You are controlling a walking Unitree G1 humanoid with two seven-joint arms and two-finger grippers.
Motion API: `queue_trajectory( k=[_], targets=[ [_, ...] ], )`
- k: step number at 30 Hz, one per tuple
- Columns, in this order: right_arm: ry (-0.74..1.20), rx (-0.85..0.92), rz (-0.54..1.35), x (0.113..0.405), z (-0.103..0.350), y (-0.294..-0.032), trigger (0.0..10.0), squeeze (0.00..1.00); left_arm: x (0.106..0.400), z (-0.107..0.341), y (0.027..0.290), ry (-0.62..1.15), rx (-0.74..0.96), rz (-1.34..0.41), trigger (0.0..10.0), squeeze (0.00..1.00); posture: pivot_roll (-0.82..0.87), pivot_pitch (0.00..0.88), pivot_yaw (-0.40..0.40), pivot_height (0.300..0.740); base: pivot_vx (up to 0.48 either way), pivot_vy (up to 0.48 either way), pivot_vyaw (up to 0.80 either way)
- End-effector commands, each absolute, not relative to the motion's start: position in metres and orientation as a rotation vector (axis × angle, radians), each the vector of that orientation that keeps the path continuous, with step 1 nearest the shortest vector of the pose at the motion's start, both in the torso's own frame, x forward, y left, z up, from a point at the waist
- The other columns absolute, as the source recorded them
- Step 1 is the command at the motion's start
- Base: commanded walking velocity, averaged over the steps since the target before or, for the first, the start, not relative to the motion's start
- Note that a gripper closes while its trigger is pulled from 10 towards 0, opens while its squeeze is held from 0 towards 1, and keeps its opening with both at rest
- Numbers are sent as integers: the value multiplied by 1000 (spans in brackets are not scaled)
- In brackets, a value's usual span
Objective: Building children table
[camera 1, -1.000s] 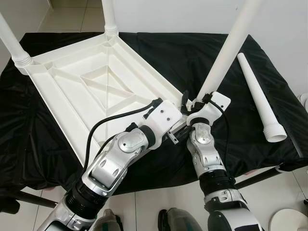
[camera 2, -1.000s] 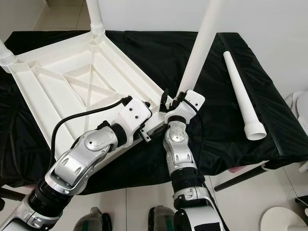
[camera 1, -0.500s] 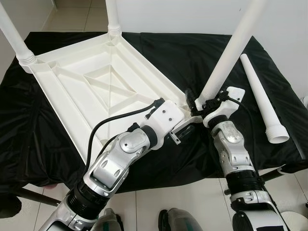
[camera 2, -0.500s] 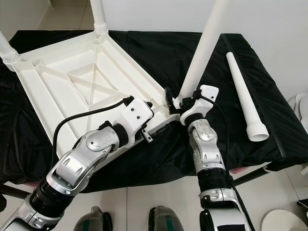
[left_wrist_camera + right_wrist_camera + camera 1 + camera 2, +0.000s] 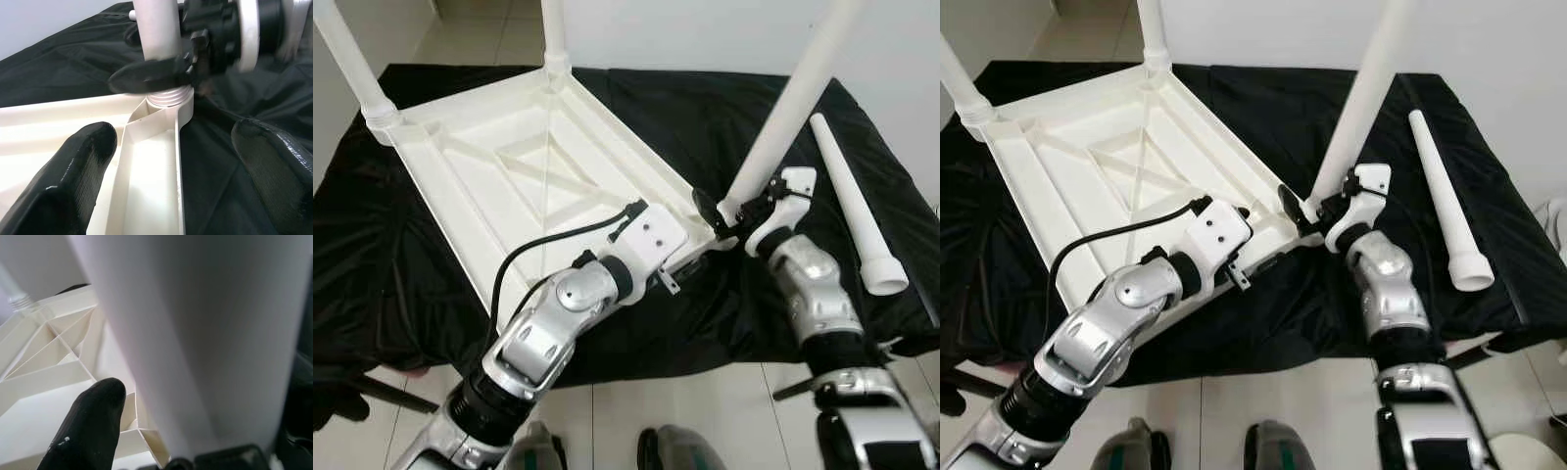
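A white children's tabletop (image 5: 509, 176) lies upside down on a black-draped table (image 5: 391, 284). Two white legs (image 5: 553, 39) stand in its far corners. A third leg (image 5: 788, 108) leans up from the near right corner, its threaded base (image 5: 168, 95) at the socket. My right gripper (image 5: 724, 211) is shut on that leg just above the base. My left gripper (image 5: 693, 258) is open at the tabletop's near edge; its fingers (image 5: 73, 181) straddle the corner rim. A fourth leg (image 5: 852, 201) lies loose on the cloth at the right.
The cloth hangs over the table's front edge, with tiled floor below. A white wall stands close behind the table. The loose leg's wide end (image 5: 884, 277) lies near the table's right front corner.
My right forearm has swung out to the right, with its gripper staying on the leg's base. The left arm holds its place at the rim. The camera has shifted a little.
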State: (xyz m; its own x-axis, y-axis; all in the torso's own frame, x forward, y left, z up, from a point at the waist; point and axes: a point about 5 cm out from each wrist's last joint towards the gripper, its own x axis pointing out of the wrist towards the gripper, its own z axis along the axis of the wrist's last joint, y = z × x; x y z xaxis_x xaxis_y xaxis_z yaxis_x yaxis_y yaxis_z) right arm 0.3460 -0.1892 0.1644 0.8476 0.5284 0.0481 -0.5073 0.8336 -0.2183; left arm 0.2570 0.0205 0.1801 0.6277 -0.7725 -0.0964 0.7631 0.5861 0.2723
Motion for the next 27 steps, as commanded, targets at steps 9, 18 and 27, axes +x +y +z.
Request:
queue_trajectory(
  k=[9, 18, 27],
  targets=[
    [-8, -231, 701, 351, 159, -198, 5608, 0, 258, 180, 19, -35, 323, -928, 10000, 0, -92, 40, -15, 740, 0, 0, 0],
    [19, -218, 729, 351, 154, -203, 0, 0, 259, 181, 19, -38, 322, -926, 10000, 0, -91, 42, -12, 740, 0, 0, 0],
    [36, -200, 717, 348, 147, -207, 1686, 0, 258, 182, 18, -39, 322, -931, 10000, 0, -101, 47, -13, 740, 0, 0, 0]
  ],
)
